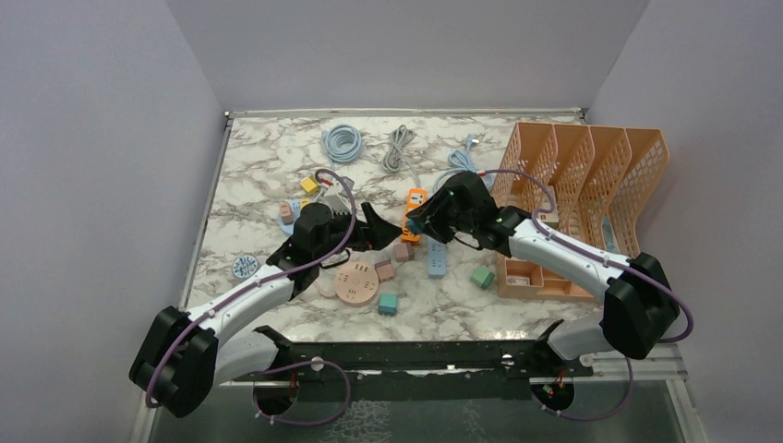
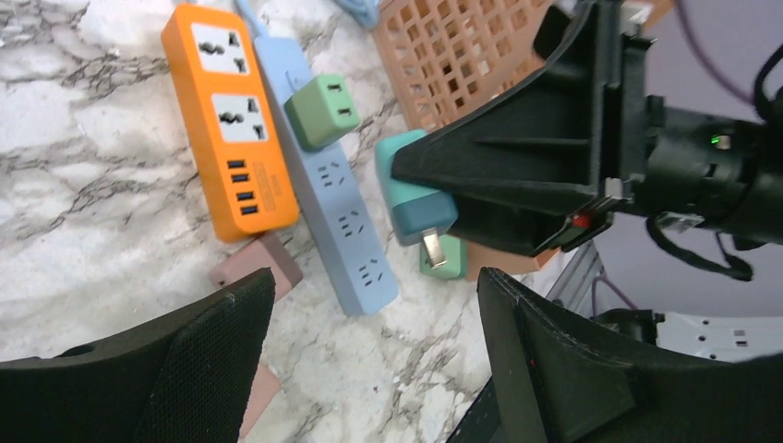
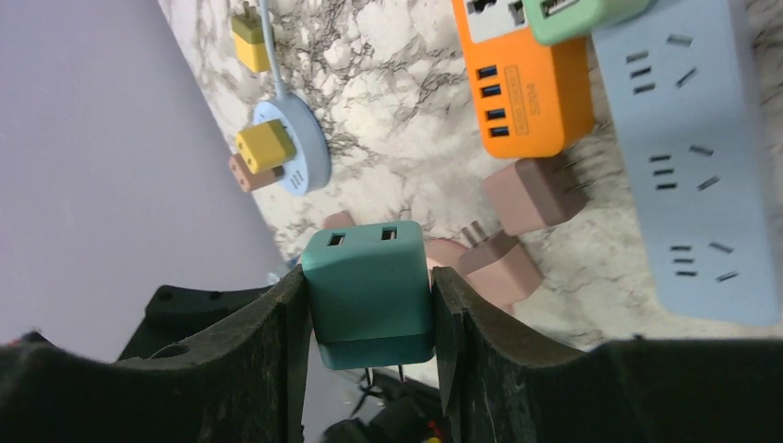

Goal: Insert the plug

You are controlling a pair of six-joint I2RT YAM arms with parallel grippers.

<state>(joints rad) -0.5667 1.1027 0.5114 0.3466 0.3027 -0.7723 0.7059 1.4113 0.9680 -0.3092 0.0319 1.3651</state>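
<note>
Right gripper [image 3: 368, 309] is clenching one teal cube plug [image 2: 407, 197], prongs half hidden; left gripper [image 2: 374, 281] is hanging released. One orange power strip [image 2: 231, 138], one blue power strip [image 2: 337, 212] mid-desk.

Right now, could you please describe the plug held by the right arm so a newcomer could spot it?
Find the orange file rack on the table's right; left of it lies a blue power strip. Near that, the right gripper pinches a teal cube plug: the only one held off the table.
</note>
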